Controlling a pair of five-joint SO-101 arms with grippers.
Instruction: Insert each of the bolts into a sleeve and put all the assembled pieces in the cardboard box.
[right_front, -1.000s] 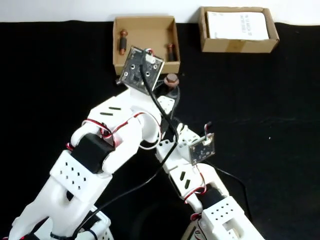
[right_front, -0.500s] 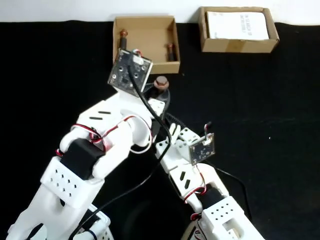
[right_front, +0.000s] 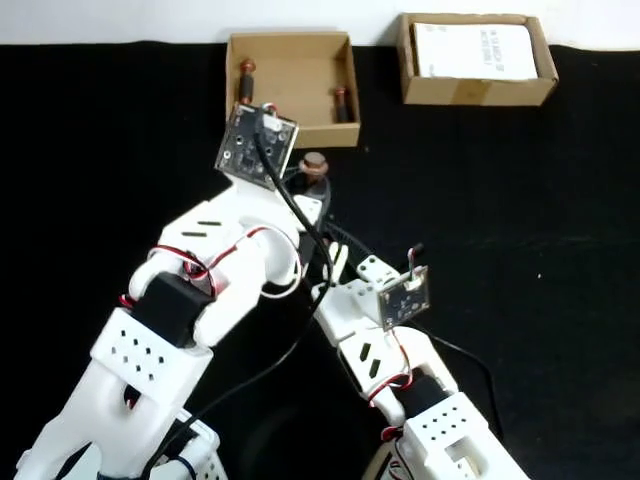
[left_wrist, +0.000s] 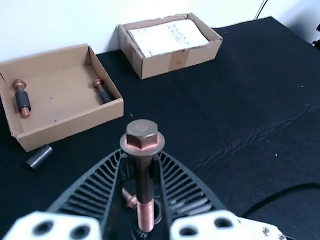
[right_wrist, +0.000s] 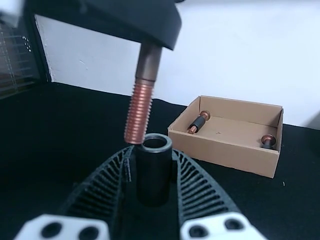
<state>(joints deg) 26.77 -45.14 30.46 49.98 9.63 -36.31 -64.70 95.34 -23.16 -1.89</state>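
Two assembled pieces (right_front: 245, 82) lie in the cardboard box (right_front: 295, 85). The left fingers (left_wrist: 105, 175), clamped on a bolt (left_wrist: 143, 137), have swung leftward. Its threaded tip now hangs just beside the rim of the sleeve (right_wrist: 152, 175), gripped upright by the right fingers (right_wrist: 200, 190); insertion looks close.

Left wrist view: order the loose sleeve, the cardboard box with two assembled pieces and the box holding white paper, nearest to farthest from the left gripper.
From the left gripper, shut on a bolt:
1. Loose sleeve, lying on the table.
2. Cardboard box, just behind that sleeve.
3. Box holding white paper, farthest back.
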